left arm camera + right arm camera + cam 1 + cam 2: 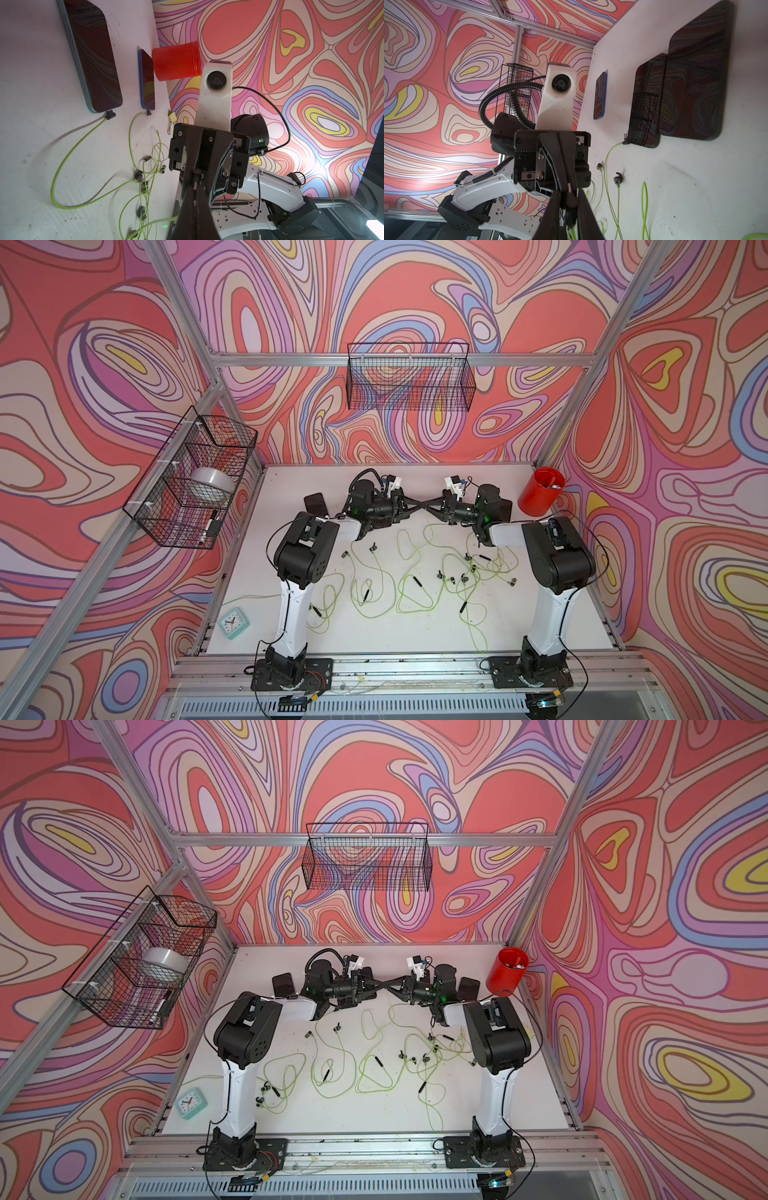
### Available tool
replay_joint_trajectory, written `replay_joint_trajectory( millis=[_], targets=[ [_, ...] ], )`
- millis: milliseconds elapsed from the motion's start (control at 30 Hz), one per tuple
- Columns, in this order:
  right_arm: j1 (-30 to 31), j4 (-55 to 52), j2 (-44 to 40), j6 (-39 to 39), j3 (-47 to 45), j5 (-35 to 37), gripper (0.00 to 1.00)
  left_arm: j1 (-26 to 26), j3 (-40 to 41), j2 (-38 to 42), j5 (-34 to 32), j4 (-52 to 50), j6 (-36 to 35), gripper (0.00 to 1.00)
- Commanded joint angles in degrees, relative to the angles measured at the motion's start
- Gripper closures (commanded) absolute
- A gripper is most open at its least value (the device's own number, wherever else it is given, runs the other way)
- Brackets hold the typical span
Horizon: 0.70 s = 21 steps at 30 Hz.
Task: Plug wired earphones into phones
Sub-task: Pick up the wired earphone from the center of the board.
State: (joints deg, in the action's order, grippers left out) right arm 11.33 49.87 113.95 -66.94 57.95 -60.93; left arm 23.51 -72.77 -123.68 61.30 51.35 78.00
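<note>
The left gripper (194,199), jaws fully together, is pinching the small dark plug (569,200) of a thin yellow-green wired earphone cable (374,585). The right gripper (569,207) is flanking it narrowly; its hold is uncertain. The cable is likely light, limp and snag-prone, so grasp the rigid plug. The flat glossy black phones (95,58) are lying along the far edge of the white table (374,635), with open room above.

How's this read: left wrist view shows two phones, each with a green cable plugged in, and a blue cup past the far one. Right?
Not quite. The cup is red, not blue; the left wrist view shows it. The near phone and far phone do both have green cables plugged in.
</note>
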Motion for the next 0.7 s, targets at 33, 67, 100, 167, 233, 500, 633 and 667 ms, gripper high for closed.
replay_joint_trajectory(
  millis=[33, 67, 100, 167, 233, 500, 633, 667],
  targets=[
    [0.2, 4.6, 1.5, -1.3, -0.3, -0.7, 0.86, 0.0, -0.4, -1.4, -0.2, 4.0, 1.9, 1.00],
    [0.2, 4.6, 1.4, -1.4, -0.4, -0.7, 0.85, 0.0, -0.4, -1.5, -0.2, 4.1, 2.0, 1.00],
    [0.1, 4.7, 1.4, -1.4, -0.4, -0.8, 0.83, -0.1, -0.4, -1.5, -0.2, 4.1, 2.1, 1.00],
    [0.0, 4.8, 1.3, -1.4, -0.5, -0.8, 0.77, -0.1, -0.4, -1.5, -0.1, 4.3, 2.1, 1.00],
    [-0.2, 4.8, 1.1, -1.5, -0.6, -0.9, 0.75, -0.1, -0.4, -1.6, -0.1, 4.3, 2.1, 1.00],
    [-1.0, 5.2, 0.4, -1.6, -1.4, -0.9, 0.75, -0.5, -0.4, -1.7, -0.3, 5.3, 2.9, 1.00],
    [-1.1, 5.2, 0.6, -1.7, -1.5, -0.9, 0.78, -0.5, -0.3, -1.7, -0.3, 5.1, 2.8, 1.00],
    [-1.1, 5.3, 0.6, -1.6, -1.5, -0.8, 0.78, -0.5, -0.2, -1.7, -0.4, 5.1, 2.8, 1.00]
  ],
)
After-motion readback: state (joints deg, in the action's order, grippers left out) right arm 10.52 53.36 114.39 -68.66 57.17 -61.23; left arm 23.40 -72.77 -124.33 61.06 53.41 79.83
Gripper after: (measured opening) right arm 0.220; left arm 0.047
